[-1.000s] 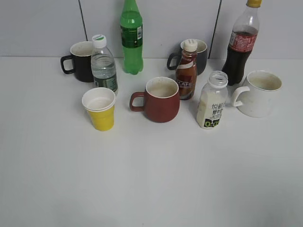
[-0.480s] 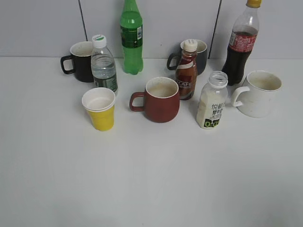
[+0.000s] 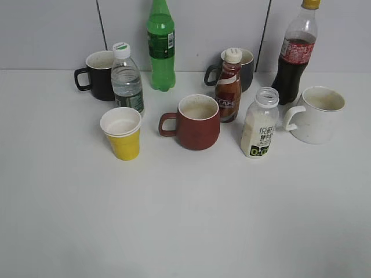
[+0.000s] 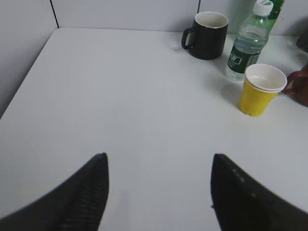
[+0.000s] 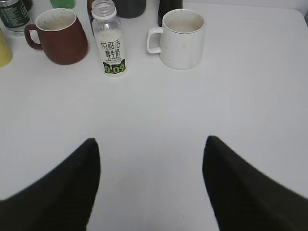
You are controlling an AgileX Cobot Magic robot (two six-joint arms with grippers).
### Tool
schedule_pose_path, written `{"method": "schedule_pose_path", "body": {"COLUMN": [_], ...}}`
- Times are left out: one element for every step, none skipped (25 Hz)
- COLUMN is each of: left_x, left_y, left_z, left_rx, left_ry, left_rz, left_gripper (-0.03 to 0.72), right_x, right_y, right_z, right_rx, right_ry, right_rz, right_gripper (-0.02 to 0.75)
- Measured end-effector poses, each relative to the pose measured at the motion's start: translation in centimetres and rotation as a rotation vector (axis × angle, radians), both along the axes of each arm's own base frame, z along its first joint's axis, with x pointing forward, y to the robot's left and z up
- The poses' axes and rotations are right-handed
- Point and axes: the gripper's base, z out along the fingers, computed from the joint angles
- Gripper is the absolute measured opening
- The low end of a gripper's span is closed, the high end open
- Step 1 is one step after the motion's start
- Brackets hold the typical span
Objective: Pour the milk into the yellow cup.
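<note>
Standing upright on the desk, the cup at nine o'clock holds nothing visible; the milk at three o'clock, uncapped, neck up, is nearly full. Both jaws, left and right, gape apart.

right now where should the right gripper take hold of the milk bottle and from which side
Probably around the labelled body of the milk bottle, below its open neck, coming in level from the near side where the table is bare. It stands upright and uncapped, so a side grip keeps it level. The dark red mug and white mug flank it, leaving gaps for the open right gripper.
</note>
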Motion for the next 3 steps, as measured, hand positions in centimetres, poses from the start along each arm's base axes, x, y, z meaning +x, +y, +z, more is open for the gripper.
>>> {"method": "schedule_pose_path", "body": {"left_x": [0.0,0.0,0.0], "left_y": [0.0,0.0,0.0], "left_z": [0.0,0.0,0.0], "left_rx": [0.0,0.0,0.0], "left_ry": [0.0,0.0,0.0], "left_rz": [0.0,0.0,0.0], "left_gripper": [0.505,0.505,0.505], "right_x": [-0.01,-0.01,-0.01], "right_y": [0.0,0.0,0.0], "right_z": [0.0,0.0,0.0], "right_rx": [0.0,0.0,0.0], "right_ry": [-0.001,-0.001,-0.001], "right_rz": [0.0,0.0,0.0], "right_gripper": [0.501,0.501,0.501]}}
